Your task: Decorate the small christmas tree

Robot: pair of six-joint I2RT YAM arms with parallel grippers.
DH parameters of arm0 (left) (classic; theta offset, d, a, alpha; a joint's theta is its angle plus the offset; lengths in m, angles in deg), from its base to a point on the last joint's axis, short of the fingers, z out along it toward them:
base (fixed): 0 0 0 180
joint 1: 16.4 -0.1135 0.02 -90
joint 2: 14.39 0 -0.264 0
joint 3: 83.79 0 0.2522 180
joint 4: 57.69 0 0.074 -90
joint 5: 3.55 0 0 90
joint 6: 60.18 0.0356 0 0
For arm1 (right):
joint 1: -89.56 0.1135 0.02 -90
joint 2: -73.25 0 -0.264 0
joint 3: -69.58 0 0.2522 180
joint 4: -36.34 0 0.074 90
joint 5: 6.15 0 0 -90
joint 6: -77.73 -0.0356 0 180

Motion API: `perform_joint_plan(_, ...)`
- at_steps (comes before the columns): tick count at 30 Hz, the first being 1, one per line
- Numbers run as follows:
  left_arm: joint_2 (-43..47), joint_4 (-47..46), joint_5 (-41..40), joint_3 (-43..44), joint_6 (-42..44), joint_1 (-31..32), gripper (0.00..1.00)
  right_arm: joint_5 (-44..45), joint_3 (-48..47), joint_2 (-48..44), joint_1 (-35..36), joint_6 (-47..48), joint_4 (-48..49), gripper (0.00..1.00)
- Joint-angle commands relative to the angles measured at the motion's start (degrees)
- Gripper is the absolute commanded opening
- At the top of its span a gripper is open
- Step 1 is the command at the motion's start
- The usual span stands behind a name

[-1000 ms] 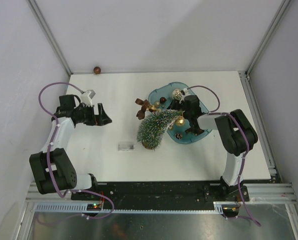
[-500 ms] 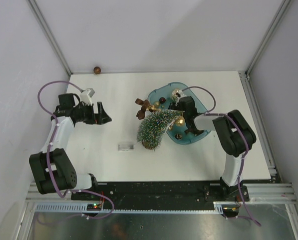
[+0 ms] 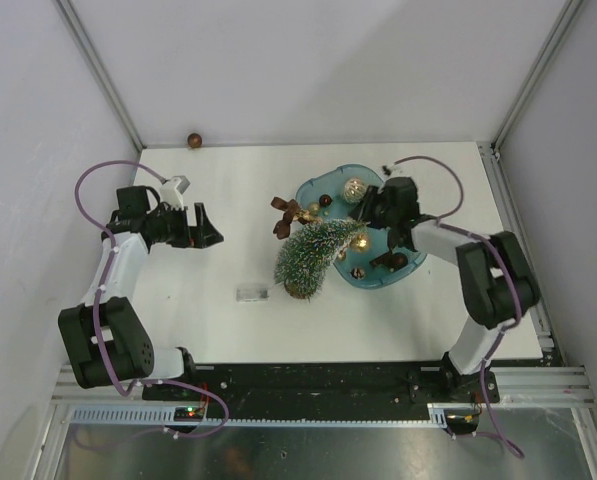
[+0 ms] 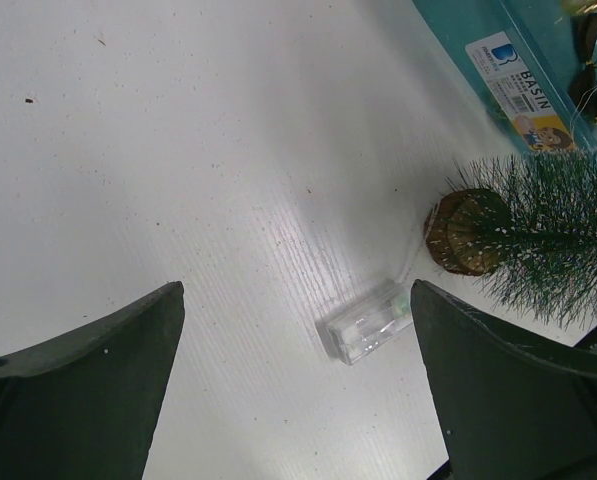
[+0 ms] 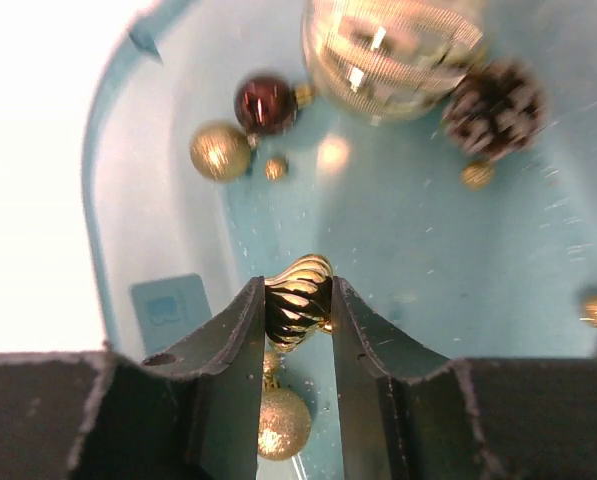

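The small christmas tree lies on its side, its round wooden base toward the near left and its tip over the teal tray's rim. It also shows in the left wrist view. My right gripper is over the tray; in its wrist view the gripper is shut on a ribbed gold ornament. My left gripper is open and empty, left of the tree, above the table in its wrist view.
In the tray lie a dark red ball, gold glitter balls, a large mesh ball and a pinecone. A clear plastic box lies near the tree base. A brown bow lies beside the tray. A brown ball rests at the back edge.
My right arm has swung out to the right, its wrist turned, and the gripper now reaches into the tray from the right. The left arm has barely moved.
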State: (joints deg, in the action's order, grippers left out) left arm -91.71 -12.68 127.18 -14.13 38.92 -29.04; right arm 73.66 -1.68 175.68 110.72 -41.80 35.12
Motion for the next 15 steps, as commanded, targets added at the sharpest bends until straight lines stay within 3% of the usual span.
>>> perform_joint_plan(1, 0.80, 0.13, 1.88, 1.97, 0.14, -0.38, 1.00, -2.99, 1.62, -9.86, -4.94, -1.58, 1.24, 0.26)
perform_joint_plan(11, 2.04, 0.13, 4.32, 1.89, 0.41, -0.36, 1.00, -15.98, 8.70, -19.84, -8.84, -8.86, 4.35, 0.27)
perform_joint_plan(15, 2.72, 0.13, 5.82, 1.79, 0.52, -0.36, 1.00, -21.66, 11.77, -28.13, -10.29, -12.20, 5.57, 0.28)
